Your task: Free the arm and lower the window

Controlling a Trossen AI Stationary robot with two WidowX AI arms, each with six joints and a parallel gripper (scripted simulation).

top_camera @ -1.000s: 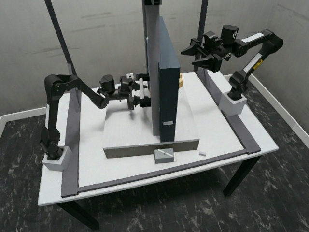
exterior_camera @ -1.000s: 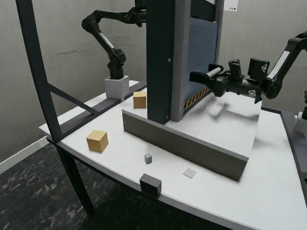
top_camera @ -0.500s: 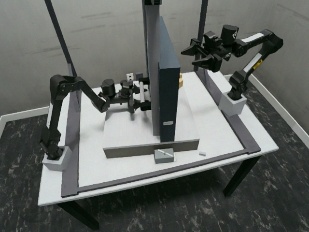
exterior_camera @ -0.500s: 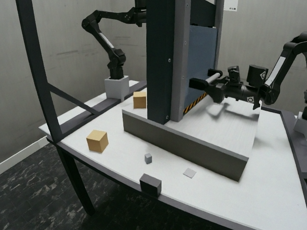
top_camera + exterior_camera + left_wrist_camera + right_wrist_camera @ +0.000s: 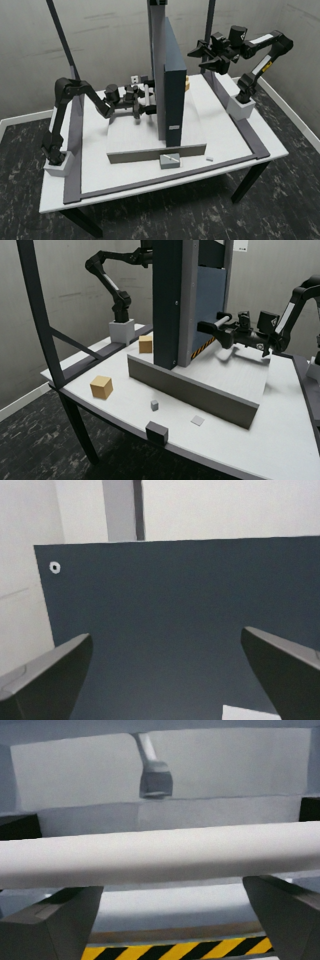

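The dark wall point(image 5: 173, 85) stands upright on the raised platform point(image 5: 155, 134). The blue-grey window sash point(image 5: 209, 304) sits in its frame, and its yellow-black striped lower edge point(image 5: 202, 347) is down near the platform; I cannot tell whether it touches the sill. My right gripper point(image 5: 140, 102) is open, on its own side, right in front of the white window handle point(image 5: 146, 96). In the right wrist view the handle point(image 5: 160, 855) runs across just above the open fingers. My left gripper point(image 5: 204, 58) is open and empty, high in the air on the other side, apart from the wall. Its wrist view shows the fingers facing the dark panel point(image 5: 170, 630).
Two tan cubes point(image 5: 101, 386) point(image 5: 145, 344) lie on the left arm's side. A small grey cube point(image 5: 154, 405), a flat grey tile point(image 5: 197, 420) and a dark block point(image 5: 156, 432) lie near the table's front edge. A grey block with a white stick point(image 5: 169, 160) lies in front of the platform.
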